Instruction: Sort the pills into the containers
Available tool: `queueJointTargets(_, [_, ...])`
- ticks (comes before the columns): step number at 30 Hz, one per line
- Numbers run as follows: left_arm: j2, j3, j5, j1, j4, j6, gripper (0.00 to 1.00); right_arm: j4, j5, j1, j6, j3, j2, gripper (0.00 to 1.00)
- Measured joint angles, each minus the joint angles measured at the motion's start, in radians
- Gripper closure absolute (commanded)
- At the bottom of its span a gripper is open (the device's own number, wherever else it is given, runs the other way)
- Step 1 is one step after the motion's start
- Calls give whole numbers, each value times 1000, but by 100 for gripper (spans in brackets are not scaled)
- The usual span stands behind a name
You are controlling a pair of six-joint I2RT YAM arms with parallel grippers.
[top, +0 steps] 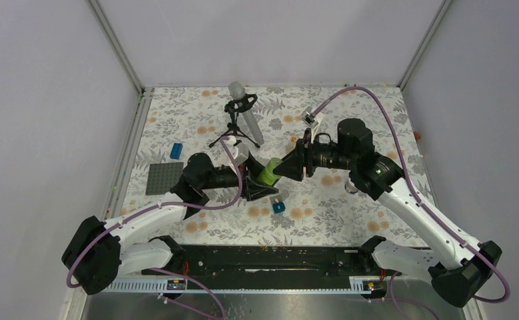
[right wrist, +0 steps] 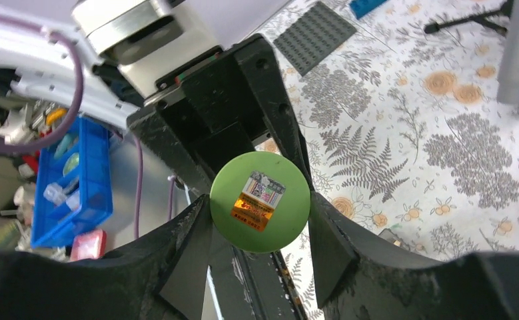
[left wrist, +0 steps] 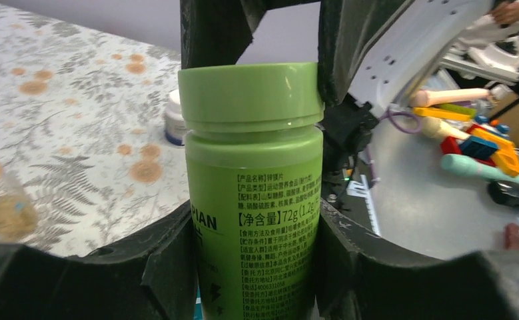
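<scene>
On green bottle (top: 268, 175), right claw (top: 281, 169), level.

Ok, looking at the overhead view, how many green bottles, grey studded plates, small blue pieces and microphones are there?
green bottle: 1
grey studded plate: 1
small blue pieces: 2
microphone on a tripod: 1
Total: 5

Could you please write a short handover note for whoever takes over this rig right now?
The left claw is shut on the body of the green bottle. The right claw is shut on its cap, not yet off. A white jar stands on the table behind. Done: bottle gripped at both ends. Left: open it and sort the pills; none visible.
</scene>
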Motion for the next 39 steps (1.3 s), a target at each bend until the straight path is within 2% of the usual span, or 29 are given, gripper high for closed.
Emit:
queueJointTargets(6, [-23, -20, -111, -1, -85, 143, 100, -46, 184, 37, 167, 11, 36, 75])
queueJointTargets(8, [-28, -26, -143, -3, -103, 186, 100, -75, 238, 53, 204, 24, 44, 71])
queueJointTargets(10, [-29, -31, -171, -6, -111, 220, 100, -103, 280, 62, 237, 39, 53, 59])
queueJointTargets(17, [-32, -48, -212, -21, -93, 282, 100, -138, 336, 72, 290, 45, 47, 26])
queueJointTargets(21, [-53, -76, -208, -36, -43, 288, 100, -159, 334, 79, 285, 56, 48, 15])
queueJointTargets(30, [-70, -99, -162, -32, 36, 262, 100, -177, 298, 78, 253, 99, 70, 11])
queueJointTargets(39, [-70, -122, -85, -29, 49, 237, 100, -175, 354, 76, 253, 119, 136, 16])
